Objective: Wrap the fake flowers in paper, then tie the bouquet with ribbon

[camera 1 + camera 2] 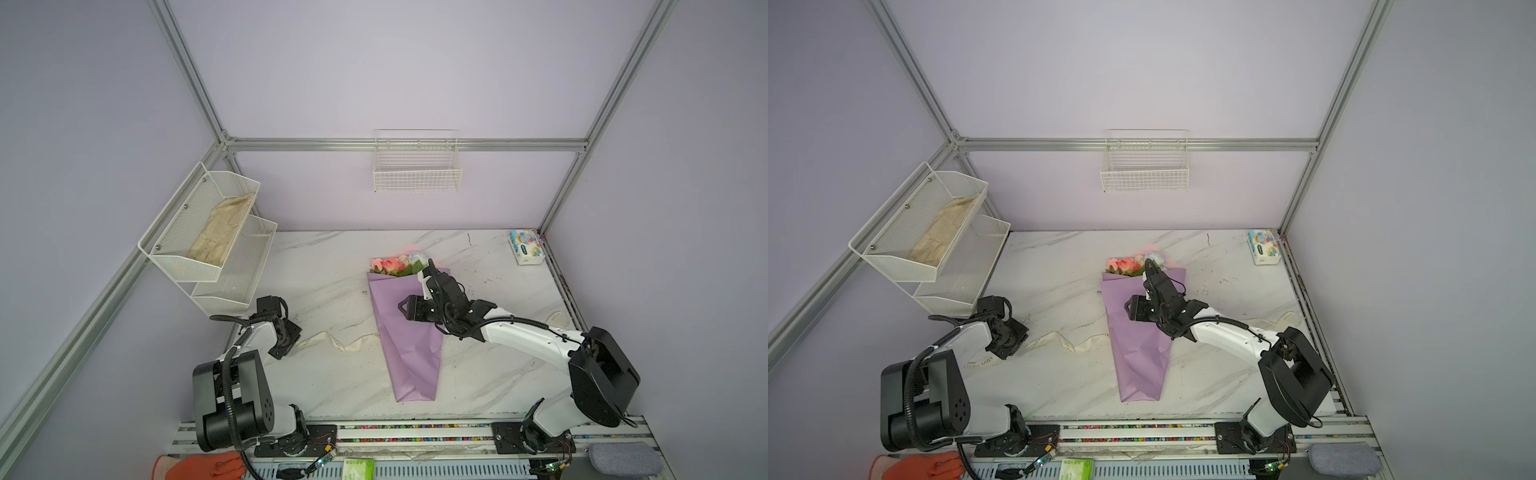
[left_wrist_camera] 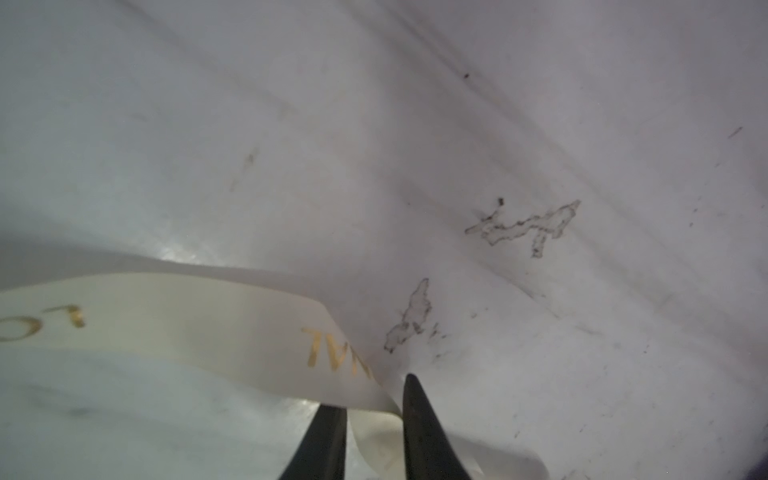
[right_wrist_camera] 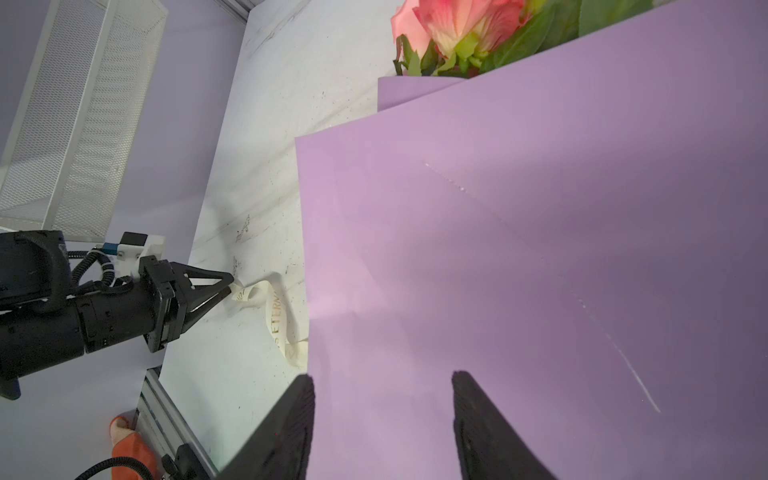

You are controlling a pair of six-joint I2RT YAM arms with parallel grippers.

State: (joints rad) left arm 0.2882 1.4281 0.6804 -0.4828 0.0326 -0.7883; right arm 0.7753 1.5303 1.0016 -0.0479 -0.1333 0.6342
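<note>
Bouquet of fake flowers (image 1: 409, 353) — position, tied?
— Flat at centre of table (image 1: 324, 390), in lilac cone (image 3: 498, 249). Untied. Ribbon (image 1: 336, 344) seemingly passed beneath, left gripper closing on one end; right gripper (image 3: 382, 382) spread above cone, holding nothing. Crossing and knotting yet to do.

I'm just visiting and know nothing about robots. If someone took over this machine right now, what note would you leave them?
Left gripper: closing on the cream ribbon, low over the table.
Right gripper: open, holding nothing, above the bouquet.
Bouquet: lies flat mid-table in lilac paper, blooms toward the back wall. Ribbon shows on both sides of it, so it seems to run underneath.
Under way: gripping the ribbon to the bouquet's left.
Left: bring the ribbon round the paper and knot it; no knot yet.
</note>
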